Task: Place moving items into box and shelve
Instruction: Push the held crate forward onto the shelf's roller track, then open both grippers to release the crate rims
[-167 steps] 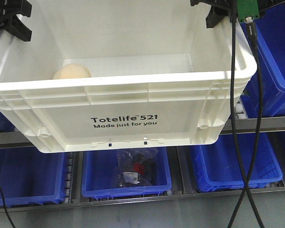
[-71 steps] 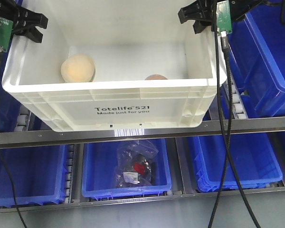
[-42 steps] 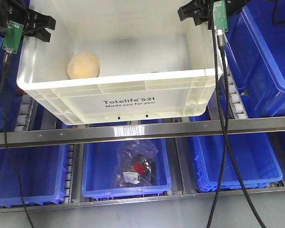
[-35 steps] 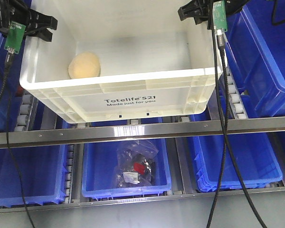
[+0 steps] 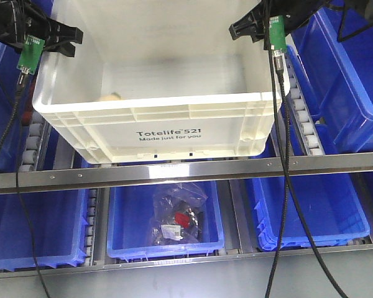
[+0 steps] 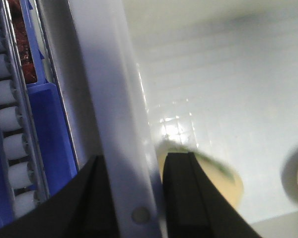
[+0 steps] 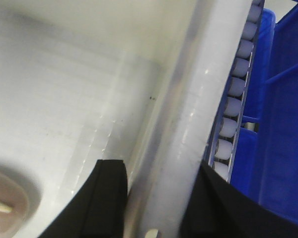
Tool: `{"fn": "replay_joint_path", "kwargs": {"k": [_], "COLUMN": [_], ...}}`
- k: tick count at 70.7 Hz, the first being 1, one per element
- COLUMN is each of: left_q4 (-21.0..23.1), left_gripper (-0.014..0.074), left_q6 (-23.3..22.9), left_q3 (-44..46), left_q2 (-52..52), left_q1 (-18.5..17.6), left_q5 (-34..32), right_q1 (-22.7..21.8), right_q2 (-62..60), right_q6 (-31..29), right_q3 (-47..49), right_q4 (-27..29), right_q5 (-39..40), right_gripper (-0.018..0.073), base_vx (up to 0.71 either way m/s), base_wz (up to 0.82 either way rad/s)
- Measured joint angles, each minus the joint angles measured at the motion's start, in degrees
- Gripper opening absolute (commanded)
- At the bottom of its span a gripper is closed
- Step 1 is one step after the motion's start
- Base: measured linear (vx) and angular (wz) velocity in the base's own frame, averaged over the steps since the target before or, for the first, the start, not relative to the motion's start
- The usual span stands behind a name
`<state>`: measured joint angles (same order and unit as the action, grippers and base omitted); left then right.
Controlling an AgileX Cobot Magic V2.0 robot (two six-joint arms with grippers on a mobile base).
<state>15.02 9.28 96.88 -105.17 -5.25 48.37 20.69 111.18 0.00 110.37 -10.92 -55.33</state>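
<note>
A white "Totelife 521" box (image 5: 168, 124) rests on the upper shelf rollers between blue bins. My left gripper (image 5: 67, 38) is shut on the box's left rim (image 6: 114, 148), one finger outside and one inside. My right gripper (image 5: 245, 28) is shut on the right rim (image 7: 188, 148) the same way. A round tan item (image 6: 223, 183) lies on the box floor by the left wall; only its top (image 5: 112, 96) shows over the front rim. A pale round item (image 7: 5, 206) lies toward the middle.
Blue bins (image 5: 354, 81) flank the box on the upper shelf. A steel rail (image 5: 186, 171) runs under the box front. Lower blue bins sit below; the middle one (image 5: 165, 242) holds a bagged item (image 5: 177, 217). Roller tracks (image 5: 301, 124) run beside the box.
The box has moved away from the camera and onto the upper shelf, both grippers still on its rims. The tan item has slid almost out of sight behind the front rim.
</note>
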Motion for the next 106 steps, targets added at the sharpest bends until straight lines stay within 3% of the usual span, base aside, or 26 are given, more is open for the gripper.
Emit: {"fn": "replay_joint_path", "kwargs": {"k": [81,92,106], "left_q4": [1.7,1.7,2.0], "left_gripper": [0.0026,0.0088,0.0253], "left_q6": [0.7,1.0,1.8], "left_q3": [0.0,0.0,0.0], "left_q2": [-1.4,-1.4,-1.4], "left_q1": [0.1,0.1,0.1], "left_q5": [-3.3,-3.4,-3.9], "right_q1": [-0.1,-0.1,-0.1], "right_q2": [4.2,4.2,4.2], "right_q6": [0.3,0.0,0.0], "right_q3": [0.4,0.4,0.4], "right_q4": [-5.5,-5.5,-6.2], "right_q5": [5.4,5.4,5.4], "right_gripper": [0.0036,0.016,0.0459], "base_vx": [0.0,0.0,0.0], "base_wz": [0.0,0.0,0.0]}}
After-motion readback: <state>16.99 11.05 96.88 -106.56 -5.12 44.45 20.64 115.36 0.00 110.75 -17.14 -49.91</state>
